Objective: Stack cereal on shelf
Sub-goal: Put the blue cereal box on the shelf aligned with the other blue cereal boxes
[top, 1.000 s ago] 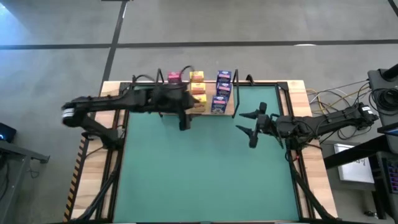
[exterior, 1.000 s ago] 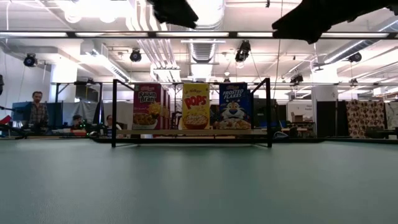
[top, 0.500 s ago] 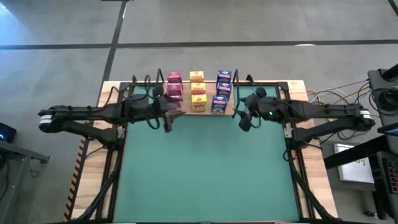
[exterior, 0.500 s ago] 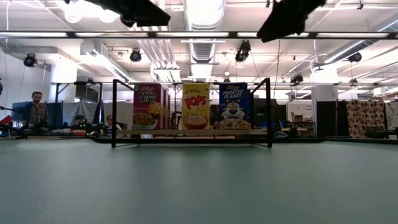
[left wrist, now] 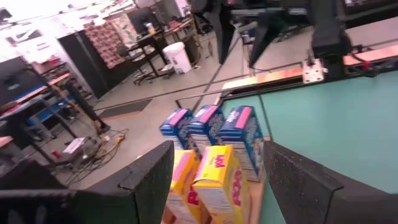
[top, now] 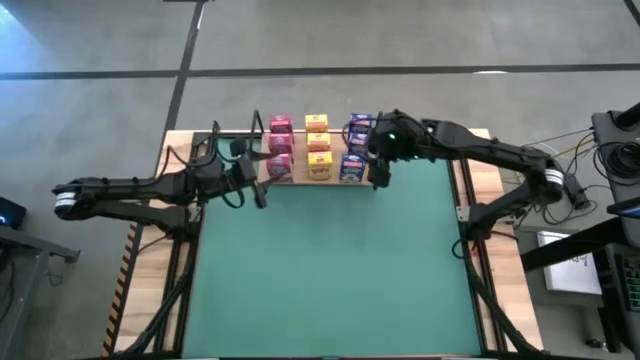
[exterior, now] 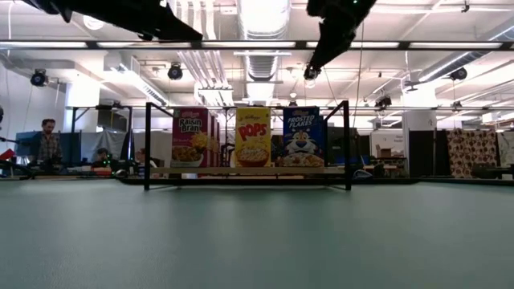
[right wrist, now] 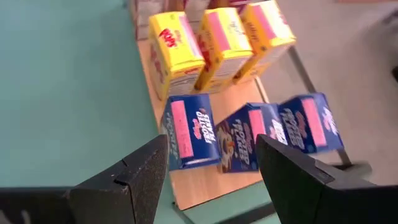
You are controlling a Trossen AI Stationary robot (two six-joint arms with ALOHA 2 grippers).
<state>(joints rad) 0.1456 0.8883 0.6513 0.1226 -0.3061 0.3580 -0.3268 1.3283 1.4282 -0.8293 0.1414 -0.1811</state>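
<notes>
Cereal (top: 318, 146) on shelf (top: 300, 180), between open pincers.

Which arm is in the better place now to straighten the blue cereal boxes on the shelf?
Probably the right: its open gripper hangs beside the blue boxes at the shelf end. The left gripper, also open, is by the pink boxes.

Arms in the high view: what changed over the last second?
The left gripper drew back from the shelf toward its own side. The right gripper swung from the mat up to the shelf's end by the blue boxes. Both stayed open and empty. The cereal rows did not move.
</notes>
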